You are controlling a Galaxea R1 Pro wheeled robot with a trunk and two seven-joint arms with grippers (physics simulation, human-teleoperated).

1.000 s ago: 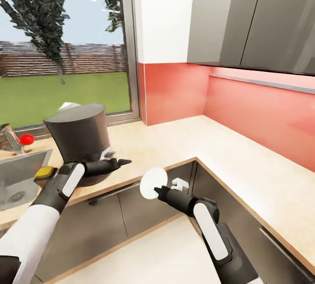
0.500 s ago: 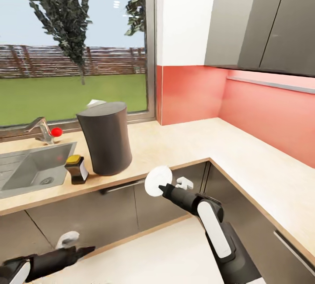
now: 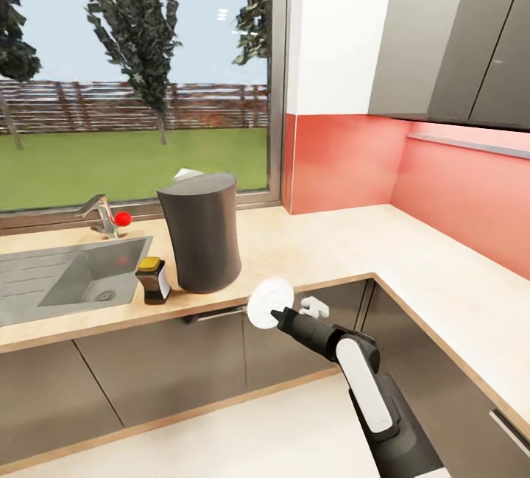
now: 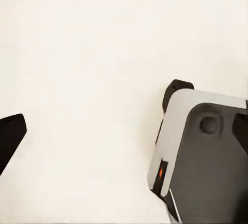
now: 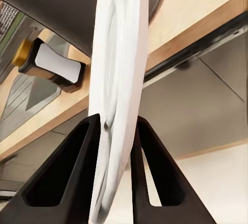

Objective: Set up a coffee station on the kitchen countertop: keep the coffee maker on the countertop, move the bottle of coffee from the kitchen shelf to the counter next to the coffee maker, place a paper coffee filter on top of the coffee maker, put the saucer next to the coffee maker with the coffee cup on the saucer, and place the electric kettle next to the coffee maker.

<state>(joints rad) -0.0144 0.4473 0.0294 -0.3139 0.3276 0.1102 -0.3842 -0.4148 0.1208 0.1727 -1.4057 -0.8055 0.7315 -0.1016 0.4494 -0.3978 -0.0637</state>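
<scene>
While clamping the saucer (image 3: 269, 303) on edge, right gripper (image 3: 275, 314) hangs off the countertop (image 3: 324, 242) edge. Left gripper (image 4: 10, 141) cropped; grip unclear.

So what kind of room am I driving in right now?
A home kitchen, by the look of it: an L-shaped wooden countertop with a steel sink and faucet under a garden window, and grey wall cabinets over a red backsplash. The right gripper holds a white saucer.
</scene>
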